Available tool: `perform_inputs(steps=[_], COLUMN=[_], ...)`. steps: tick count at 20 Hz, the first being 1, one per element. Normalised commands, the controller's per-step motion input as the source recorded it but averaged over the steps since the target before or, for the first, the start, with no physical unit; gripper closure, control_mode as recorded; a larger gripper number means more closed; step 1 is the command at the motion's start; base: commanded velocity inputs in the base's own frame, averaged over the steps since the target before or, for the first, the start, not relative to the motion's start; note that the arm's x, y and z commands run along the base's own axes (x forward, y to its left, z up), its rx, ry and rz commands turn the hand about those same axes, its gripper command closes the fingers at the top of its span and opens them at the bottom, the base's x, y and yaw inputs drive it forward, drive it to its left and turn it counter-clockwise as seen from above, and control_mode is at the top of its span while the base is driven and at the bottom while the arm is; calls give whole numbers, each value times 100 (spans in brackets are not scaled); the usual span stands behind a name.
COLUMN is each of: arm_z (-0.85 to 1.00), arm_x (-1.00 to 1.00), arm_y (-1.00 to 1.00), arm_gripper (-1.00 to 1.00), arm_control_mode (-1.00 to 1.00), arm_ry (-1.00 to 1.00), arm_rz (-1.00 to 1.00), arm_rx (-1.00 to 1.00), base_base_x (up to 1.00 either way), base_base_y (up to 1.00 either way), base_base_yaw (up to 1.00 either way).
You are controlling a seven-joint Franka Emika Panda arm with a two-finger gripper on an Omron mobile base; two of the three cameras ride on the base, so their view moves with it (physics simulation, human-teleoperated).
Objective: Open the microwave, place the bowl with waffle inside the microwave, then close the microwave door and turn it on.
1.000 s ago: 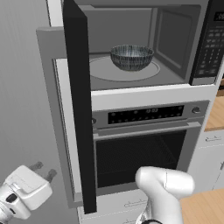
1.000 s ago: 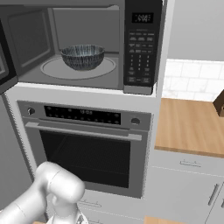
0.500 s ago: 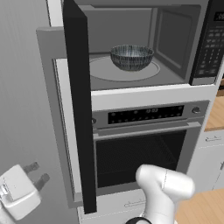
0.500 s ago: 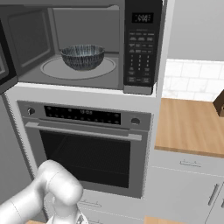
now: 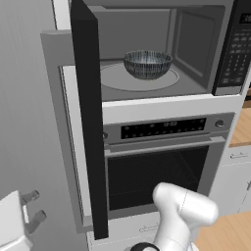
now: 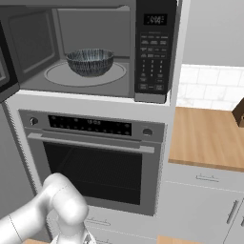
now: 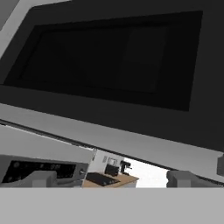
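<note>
Pincer: low at the left of the left base view (image 5: 30, 210), two dark fingers spread wide apart, nothing between them.
Facing: from the hand view, it looks up at the door's outer face (image 7: 113, 65), dark window inside a black frame.
Door: swung fully open, seen edge-on as a tall black slab (image 5: 89, 117); stiff, hinged panel, probably light to swing (a push should do, no grip needed).
Where to push: flat outer face, toward the free edge away from the hinge, for leverage; handle shows as a long grey bar standing off that face.
Bowl: sits on the turntable inside the microwave (image 6: 90, 62), upright; waffle too small to confirm.
Keypad: black panel right of the cavity (image 6: 153, 52); needs a fingertip press after closing.
Oven: below (image 6: 93, 162), closed.
</note>
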Motion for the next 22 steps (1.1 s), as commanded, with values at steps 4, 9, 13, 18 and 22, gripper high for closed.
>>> perform_inputs(steps=[4,9,13,18,22], arm_z=[5,9,16,17,12], arm_x=[-17,-21,-11,-3,0], arm_y=[-2,-36,-49,-52,-49], arm_gripper=[-100,-100,-100,-100,-100], arm_control_mode=[-100,-100,-100,-100,-100], arm_ry=[-2,0,0,0,0], arm_rz=[-11,-12,-9,-6,-2], arm_rx=[-7,-2,0,0,0], base_base_x=[0,0,0,0,0], base_base_y=[0,0,0,0,0], base_base_yaw=[0,0,0,0,0])
